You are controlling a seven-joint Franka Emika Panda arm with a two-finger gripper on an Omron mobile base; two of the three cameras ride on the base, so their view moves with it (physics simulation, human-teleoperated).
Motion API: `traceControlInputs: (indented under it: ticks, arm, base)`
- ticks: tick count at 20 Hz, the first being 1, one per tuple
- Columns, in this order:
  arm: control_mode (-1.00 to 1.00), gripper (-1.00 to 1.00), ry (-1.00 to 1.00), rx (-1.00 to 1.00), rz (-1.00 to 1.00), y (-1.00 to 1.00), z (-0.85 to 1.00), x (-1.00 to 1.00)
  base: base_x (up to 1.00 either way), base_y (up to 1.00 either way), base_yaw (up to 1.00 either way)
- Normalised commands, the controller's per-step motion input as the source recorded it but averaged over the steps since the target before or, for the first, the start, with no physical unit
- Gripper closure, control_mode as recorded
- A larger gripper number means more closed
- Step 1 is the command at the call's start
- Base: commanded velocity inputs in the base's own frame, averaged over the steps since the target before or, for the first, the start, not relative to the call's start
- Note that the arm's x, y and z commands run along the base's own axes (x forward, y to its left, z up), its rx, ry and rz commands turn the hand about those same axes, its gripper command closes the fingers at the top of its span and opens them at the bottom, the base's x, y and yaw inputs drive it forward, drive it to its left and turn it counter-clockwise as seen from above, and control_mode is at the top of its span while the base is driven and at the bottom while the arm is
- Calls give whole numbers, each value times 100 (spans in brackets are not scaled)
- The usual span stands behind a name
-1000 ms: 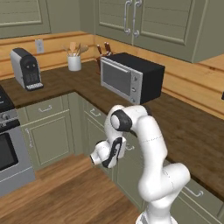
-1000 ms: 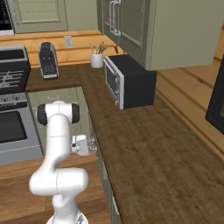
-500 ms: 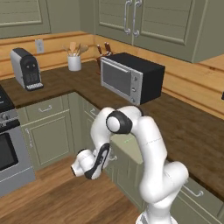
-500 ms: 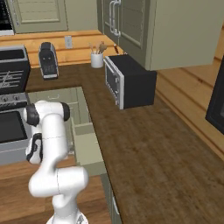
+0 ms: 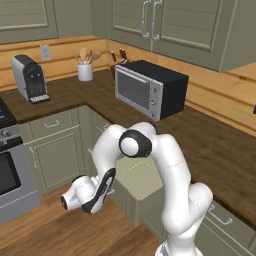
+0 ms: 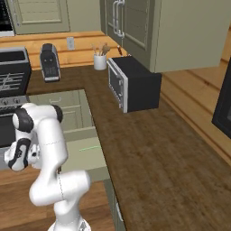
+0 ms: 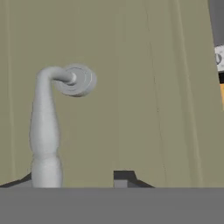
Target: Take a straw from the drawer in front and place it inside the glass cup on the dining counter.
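the drawer (image 5: pixel 142 175) is standing pulled out below the worktop (image 5: pixel 210 150), the straw (image 5: pixel 137 166) lying inside. the end effector (image 7: pixel 78 181) is facing the silver handle (image 7: pixel 46 127); whether its jaws are spread cannot be told.

Dark wood worktop (image 5: pixel 210 145): black microwave (image 5: pixel 150 87), white utensil crock (image 5: pixel 85 71), coffee machine (image 5: pixel 30 79). Open drawer (image 5: pixel 142 182) holds the straw (image 5: pixel 137 166).

No legible text, seemingly
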Motion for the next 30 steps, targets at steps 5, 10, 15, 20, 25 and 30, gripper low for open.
traceControlInputs:
  ticks: [5, 10, 15, 20, 25, 30]
  arm:
    - [-100, -100, 11, 6, 8, 97, 39, -50]
    - [-100, -100, 25, 28, 12, 60, 38, -36]
    - [-100, -100, 37, 41, 12, 57, 53, -19]
    - [-100, -100, 32, 46, 8, 26, 75, -19]
    - [-100, -100, 1, 28, -1, -57, 100, -31]
    - [-100, -100, 2, 23, -7, -100, 94, 7]
  base:
    - [0, 0, 0]
    - [0, 0, 0]
    - [0, 0, 0]
    - [0, 0, 0]
    - [0, 0, 0]
    - [0, 0, 0]
